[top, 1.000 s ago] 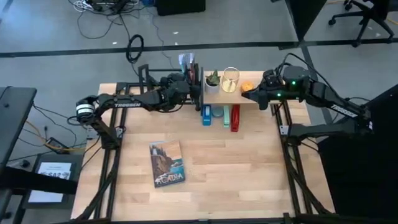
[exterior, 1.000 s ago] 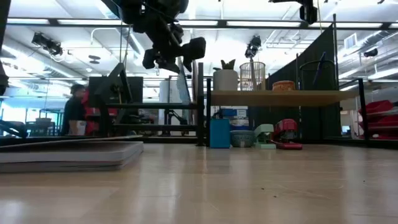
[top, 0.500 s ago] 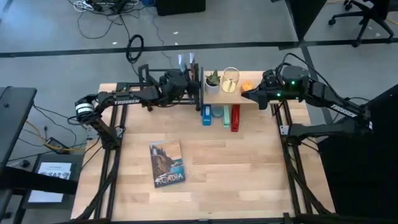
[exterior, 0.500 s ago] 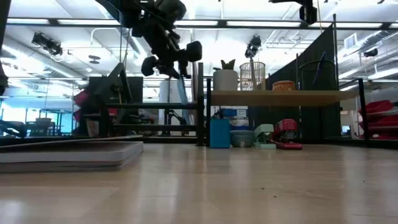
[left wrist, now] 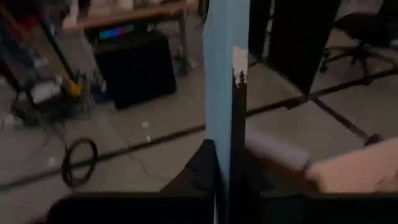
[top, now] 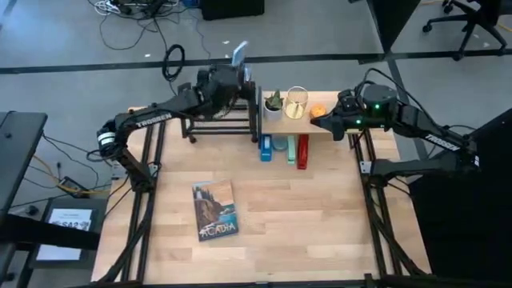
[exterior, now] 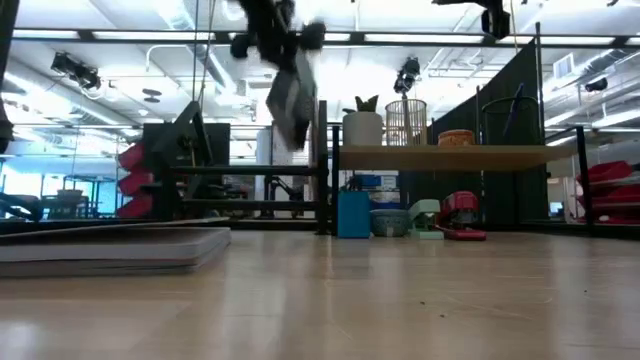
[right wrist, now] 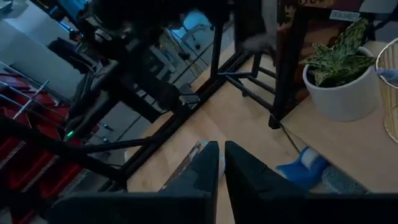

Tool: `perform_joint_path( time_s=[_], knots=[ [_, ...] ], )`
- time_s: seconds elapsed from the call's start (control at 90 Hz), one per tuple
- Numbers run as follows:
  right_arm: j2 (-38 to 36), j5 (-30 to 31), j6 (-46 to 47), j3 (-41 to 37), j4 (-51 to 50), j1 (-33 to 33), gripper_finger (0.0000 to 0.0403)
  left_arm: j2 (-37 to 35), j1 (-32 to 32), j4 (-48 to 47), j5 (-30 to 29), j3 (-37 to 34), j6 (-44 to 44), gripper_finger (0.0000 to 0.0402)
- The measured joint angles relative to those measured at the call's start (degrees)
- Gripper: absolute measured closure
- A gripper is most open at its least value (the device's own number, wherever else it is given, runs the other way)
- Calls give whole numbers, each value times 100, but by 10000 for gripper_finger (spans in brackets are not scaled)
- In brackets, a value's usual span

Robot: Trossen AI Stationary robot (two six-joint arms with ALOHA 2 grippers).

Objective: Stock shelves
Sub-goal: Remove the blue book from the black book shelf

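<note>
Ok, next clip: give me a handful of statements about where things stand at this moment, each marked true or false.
1. The left claw holds a thin pale blue book raised above the black rack. True.
2. The book with the picture cover stands upright on the wooden shelf. False: it lies flat on the tabletop, near the front.
3. A potted plant and a wire basket sit on top of the wooden shelf. True.
4. The right claw grips the white plant pot. False: it is shut on nothing, hovering at the shelf's right end.
5. The space under the wooden shelf is bare. False: a blue box and a red item are among the things there.
</note>
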Motion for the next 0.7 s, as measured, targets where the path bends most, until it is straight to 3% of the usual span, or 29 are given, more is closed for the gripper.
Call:
perform_joint_path(
  time_s=[0.156, 0.289, 0.367, 0.544, 0.7],
  knots=[
    [9, 202, -178, 0, 67, 0, 401, -242, -154, -769, 668, 1011, 53, 400],
    [79, 254, -445, 0, 159, 0, 402, -650, -419, -1543, 1612, 1391, -594, 401],
    [170, 256, -579, 0, 180, -2, 402, -942, -705, -2164, 1773, 1355, -1206, 401],
    [509, 242, -693, 0, 327, -2, 402, -1474, -1635, -3845, 1544, 959, -2994, 401],
    [843, 38, -683, 0, 692, -2, 402, -2017, -2595, -4140, 1779, 26, -4582, 401]
  ],
)
